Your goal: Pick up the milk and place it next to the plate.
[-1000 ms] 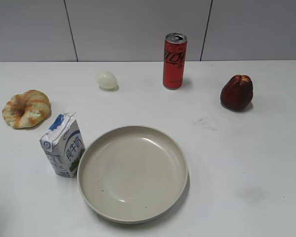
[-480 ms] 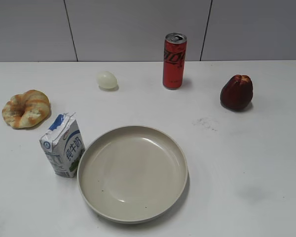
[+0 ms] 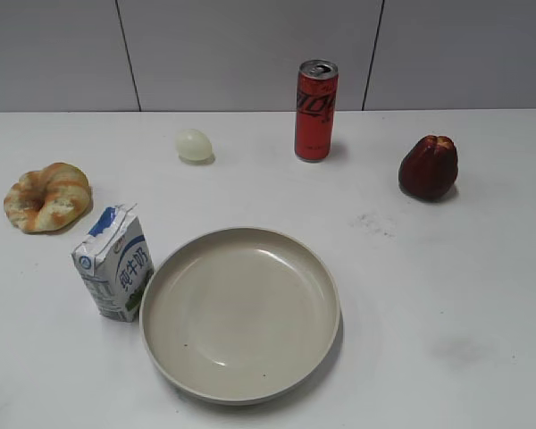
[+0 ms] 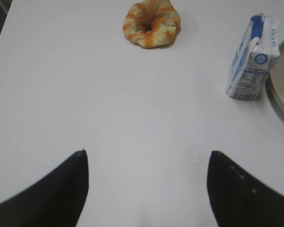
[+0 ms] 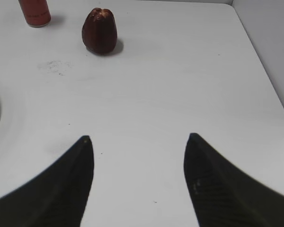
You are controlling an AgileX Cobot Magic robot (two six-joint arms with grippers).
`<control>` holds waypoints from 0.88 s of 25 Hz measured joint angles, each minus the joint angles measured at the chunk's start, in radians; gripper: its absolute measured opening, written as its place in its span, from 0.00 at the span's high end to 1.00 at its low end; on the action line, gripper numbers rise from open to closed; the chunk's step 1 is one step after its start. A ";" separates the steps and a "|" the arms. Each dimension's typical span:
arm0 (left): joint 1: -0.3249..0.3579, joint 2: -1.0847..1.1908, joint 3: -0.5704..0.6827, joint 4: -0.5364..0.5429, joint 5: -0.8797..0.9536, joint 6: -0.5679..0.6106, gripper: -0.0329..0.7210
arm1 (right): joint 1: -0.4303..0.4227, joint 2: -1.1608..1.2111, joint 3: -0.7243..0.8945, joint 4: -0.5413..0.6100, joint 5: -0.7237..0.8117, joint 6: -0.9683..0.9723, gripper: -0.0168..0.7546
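Exterior view | milk point(image 3: 114, 264) upright just beside plate point(image 3: 326, 290) | both pincers apart, empty

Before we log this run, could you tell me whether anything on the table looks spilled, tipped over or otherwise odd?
Nothing is spilled or tipped. The milk stands upright beside the plate, which is empty, and the red can is upright too. The only blemish is a faint grey smudge on the table, right of the plate.
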 joint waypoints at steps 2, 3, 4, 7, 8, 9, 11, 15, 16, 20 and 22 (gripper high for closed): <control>-0.013 -0.001 0.000 0.000 0.000 0.000 0.18 | 0.000 0.000 0.000 0.000 0.000 0.000 0.38; -0.017 -0.002 0.000 0.000 0.000 0.000 0.18 | 0.000 0.000 0.000 0.000 0.000 0.000 0.38; -0.019 -0.004 0.000 0.000 0.000 0.000 0.18 | 0.000 0.000 0.000 0.000 0.000 0.000 0.38; -0.019 -0.033 0.000 0.000 0.000 0.000 0.18 | 0.000 0.000 0.000 0.000 0.000 0.000 0.38; -0.019 -0.054 0.000 0.000 0.000 0.000 0.18 | 0.000 0.000 0.000 0.000 0.000 0.000 0.38; -0.019 -0.074 0.000 0.000 0.000 0.000 0.18 | 0.000 0.000 0.000 0.000 0.000 0.000 0.38; -0.019 -0.125 0.000 0.000 0.000 0.000 0.19 | 0.000 0.000 0.000 0.000 0.000 0.000 0.38; -0.019 -0.159 0.000 0.000 0.003 0.000 0.21 | 0.000 0.000 0.000 0.000 0.000 0.000 0.38; -0.019 -0.159 0.000 0.001 0.003 0.000 0.21 | 0.000 0.000 0.000 0.000 0.000 0.000 0.38; -0.019 -0.159 0.000 0.001 0.003 0.000 0.21 | 0.000 0.000 0.000 0.000 0.000 0.000 0.38; -0.019 -0.159 0.000 0.001 0.003 0.000 0.21 | 0.000 0.000 0.000 0.000 0.000 0.000 0.38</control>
